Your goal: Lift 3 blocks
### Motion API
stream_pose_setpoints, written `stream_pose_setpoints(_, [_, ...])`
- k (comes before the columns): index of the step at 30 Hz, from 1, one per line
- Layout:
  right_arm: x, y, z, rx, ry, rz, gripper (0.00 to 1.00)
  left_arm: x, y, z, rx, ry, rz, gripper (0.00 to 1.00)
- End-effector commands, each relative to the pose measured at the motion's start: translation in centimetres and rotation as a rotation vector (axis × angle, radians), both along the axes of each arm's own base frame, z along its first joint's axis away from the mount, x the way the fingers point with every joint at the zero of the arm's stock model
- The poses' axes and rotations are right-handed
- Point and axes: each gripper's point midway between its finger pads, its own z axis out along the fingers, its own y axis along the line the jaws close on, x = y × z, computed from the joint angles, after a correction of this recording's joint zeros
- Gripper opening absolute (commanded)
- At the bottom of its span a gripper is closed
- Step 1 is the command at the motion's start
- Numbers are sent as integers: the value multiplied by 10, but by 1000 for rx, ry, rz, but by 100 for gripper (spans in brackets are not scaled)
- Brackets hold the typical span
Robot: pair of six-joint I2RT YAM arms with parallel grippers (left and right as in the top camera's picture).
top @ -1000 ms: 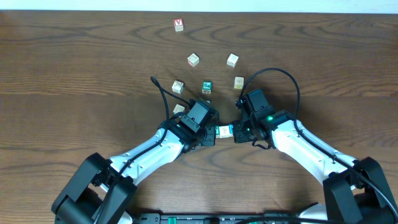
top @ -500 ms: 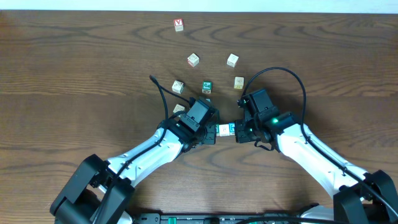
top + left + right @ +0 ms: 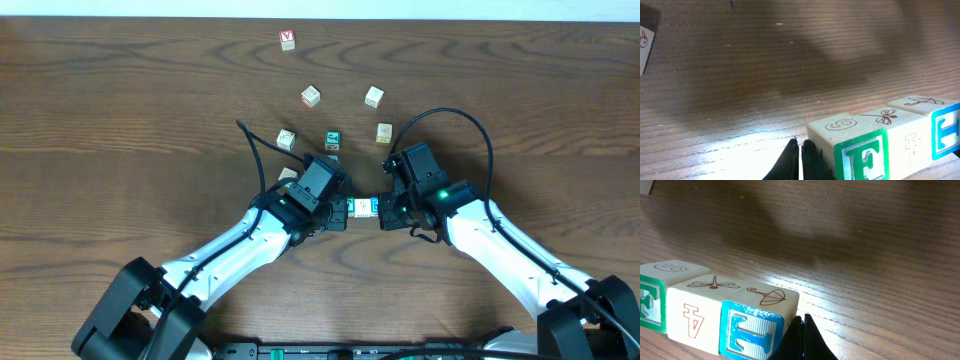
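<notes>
Since a second ago the right arm's elbow has swung outward and its cable (image 3: 450,118) loops higher, while the row of blocks has shifted a little between the two arms. Three cubes sit side by side, touching, near the counter's middle: the green-faced block (image 3: 865,159) with a white letter at the left arm's end, the cream block (image 3: 907,145) with a red mark in the middle, and the blue-faced block (image 3: 747,330) at the right arm's end. The left tool (image 3: 800,157) has its fingers pinched tight together with nothing between them, their tips right against the green-faced block's outer side. The right tool (image 3: 802,335) is pinched closed the same way, just beside the blue-faced block's outer side. Whether the row is clear of the wood I cannot tell. Farther back lie loose cubes, among them another green-faced cube (image 3: 332,139) and, farthest off, a red-lettered cube (image 3: 288,39).
</notes>
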Motion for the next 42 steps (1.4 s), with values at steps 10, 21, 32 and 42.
stream_pose_setpoints(10, [-13,61,39,227,10,182,1,-4,-51,57,-206,-46,-145,7])
stream_pose_setpoints(21, [-15,60,40,219,22,183,1,-4,-50,67,-218,-68,-152,7])
stream_pose_setpoints(32, [-13,61,49,228,4,185,1,-5,-50,70,-217,-68,-153,7])
stream_pose_setpoints(42, [-13,61,50,228,5,185,1,-4,-50,77,-222,-77,-156,7])
